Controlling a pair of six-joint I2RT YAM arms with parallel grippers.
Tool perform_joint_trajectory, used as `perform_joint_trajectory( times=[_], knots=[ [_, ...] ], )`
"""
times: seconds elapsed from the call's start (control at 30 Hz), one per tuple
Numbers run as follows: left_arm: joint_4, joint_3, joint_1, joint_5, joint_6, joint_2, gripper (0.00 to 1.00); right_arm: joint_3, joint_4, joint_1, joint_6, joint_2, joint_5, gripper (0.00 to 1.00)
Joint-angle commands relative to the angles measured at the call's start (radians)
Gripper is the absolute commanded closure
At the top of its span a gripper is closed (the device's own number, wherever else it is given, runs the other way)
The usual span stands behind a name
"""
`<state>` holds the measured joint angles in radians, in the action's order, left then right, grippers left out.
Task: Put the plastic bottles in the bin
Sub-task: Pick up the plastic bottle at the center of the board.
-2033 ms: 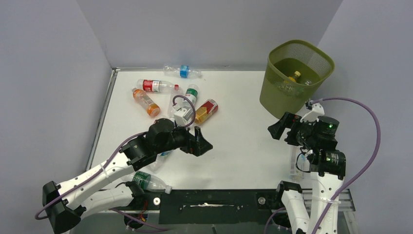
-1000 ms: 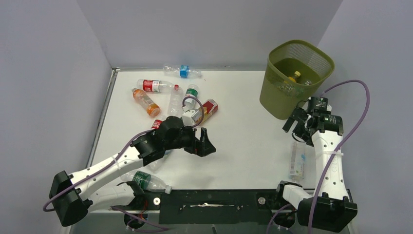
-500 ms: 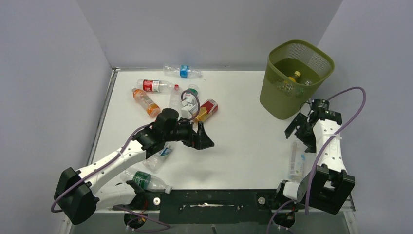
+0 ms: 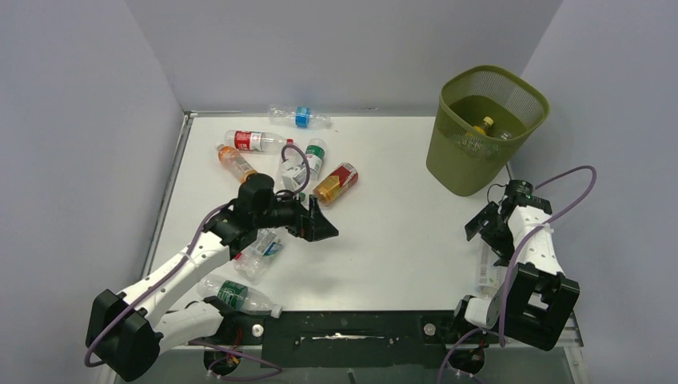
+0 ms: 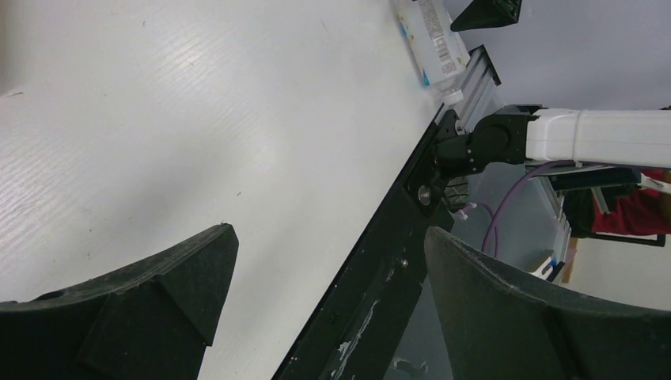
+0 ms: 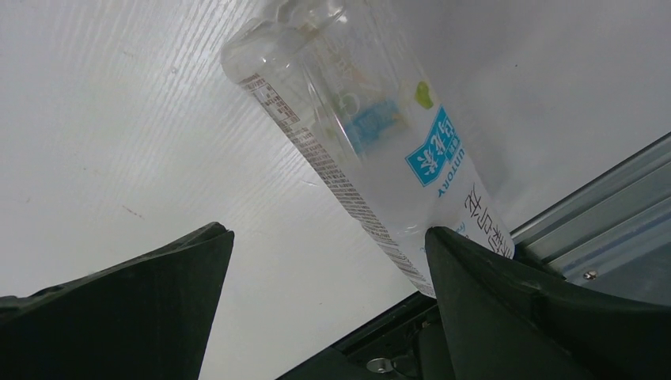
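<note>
Swung my right gripper (image 4: pixel 485 232) down over the clear bottle (image 4: pixel 485 270) at the table's near right edge, jaws wide apart and empty, lining up a grab. It lies flat, long axis near-to-far along that edge. Left gripper (image 4: pixel 320 225), also spread and empty, backed toward the bottle pile (image 4: pixel 313 170). Bin (image 4: pixel 472 156) stands far right.

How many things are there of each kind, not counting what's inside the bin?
Plastic bottles lying on the table: 9
Bin: 1
Robot arms: 2
Total: 12
</note>
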<state>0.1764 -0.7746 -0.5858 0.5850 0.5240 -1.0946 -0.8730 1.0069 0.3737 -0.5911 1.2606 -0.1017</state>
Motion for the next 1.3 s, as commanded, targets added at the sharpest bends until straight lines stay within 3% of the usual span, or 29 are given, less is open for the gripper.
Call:
perform_joint_trajectory(
  times=[0.0,0.77,1.27],
  knots=[
    [-0.037,0.008,0.005,0.048,-0.024,0.043,0.1,-0.015,-0.048,0.014,-0.048,0.001,-0.07,0.02],
    [-0.011,0.0,0.011,0.048,0.022,0.055,0.1,-0.025,-0.152,0.079,-0.014,0.167,-0.091,0.02],
    [0.126,-0.041,0.011,-0.053,0.039,0.092,0.1,0.085,-0.316,0.03,-0.013,0.155,0.046,0.02]
  ],
)
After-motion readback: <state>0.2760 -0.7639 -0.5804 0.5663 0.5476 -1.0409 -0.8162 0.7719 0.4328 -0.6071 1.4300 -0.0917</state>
